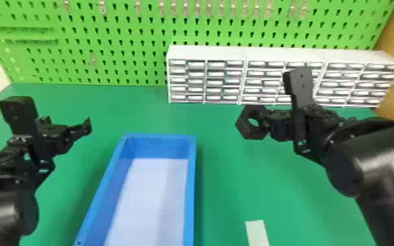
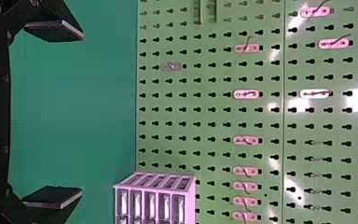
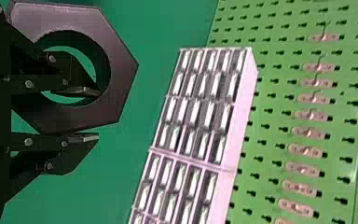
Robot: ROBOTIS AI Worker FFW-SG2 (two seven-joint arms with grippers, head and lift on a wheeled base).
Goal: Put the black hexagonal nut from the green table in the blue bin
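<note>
As my right gripper (image 3: 98, 114) pinches the nut (image 3: 122, 70), left gripper (image 2: 82, 113) open, I'd release low inside the blue bin (image 1: 190, 189).

Beyond your right gripper (image 1: 278, 93) you have white small-parts drawer cabinets (image 1: 206, 81), and behind them a green pegboard (image 1: 85, 42) carrying metal hooks (image 1: 102, 7). Nearer you than that gripper lies a pale strip (image 1: 257, 233).

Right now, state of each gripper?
Left gripper: open, nothing between its fingers.
Right gripper: closed on the black hexagonal nut, one finger through its hole.
</note>
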